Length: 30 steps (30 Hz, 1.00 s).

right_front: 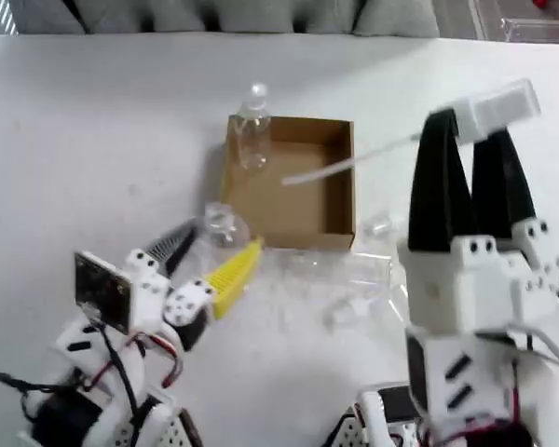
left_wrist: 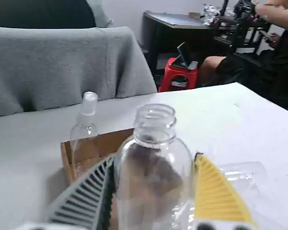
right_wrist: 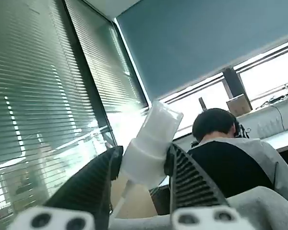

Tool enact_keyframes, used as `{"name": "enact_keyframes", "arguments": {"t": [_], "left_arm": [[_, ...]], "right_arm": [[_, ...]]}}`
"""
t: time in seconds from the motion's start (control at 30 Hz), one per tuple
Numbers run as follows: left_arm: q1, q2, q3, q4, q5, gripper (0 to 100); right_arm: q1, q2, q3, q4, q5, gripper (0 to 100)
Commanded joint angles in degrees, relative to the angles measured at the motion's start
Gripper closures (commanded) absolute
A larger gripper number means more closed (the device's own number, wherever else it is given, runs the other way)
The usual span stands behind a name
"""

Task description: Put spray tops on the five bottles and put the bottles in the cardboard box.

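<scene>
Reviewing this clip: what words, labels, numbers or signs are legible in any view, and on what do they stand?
None can be read.
The cardboard box, the open bottle in the left hand, the white-topped bottle and the spray top in the right hand all look plain.
The small board on the left arm is too blurred to tell.

grey sofa (left_wrist: pixel 48 62) behind the white table (right_front: pixel 93 140); red stool (left_wrist: pixel 182 74), dark desk (left_wrist: pixel 182 21), window blinds (right_wrist: pixel 38 96).
</scene>
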Motion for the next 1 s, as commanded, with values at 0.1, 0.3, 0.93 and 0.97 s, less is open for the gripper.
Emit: {"name": "enact_keyframes", "arguments": {"t": [0.1, 0.3, 0.93, 0.97], "left_arm": [[2.8, -4.8, 6.9, -7.8, 0.3, 98], [2.6, -4.8, 7.9, -7.2, -1.8, 98], [-4.8, -4.8, 17.9, -12.2, -7.9, 98], [-5.1, -4.8, 18.3, -13.0, -7.9, 98]], "right_arm": [[-8.0, 0.5, 7.4, -9.7, -0.1, 98.2], [-21.2, 0.6, 13.3, -10.1, 15.2, 98.2], [-21.3, 6.5, 15.4, -14.1, 21.9, 98.3], [-21.1, 6.5, 15.4, -14.1, 21.9, 98.3]]}}
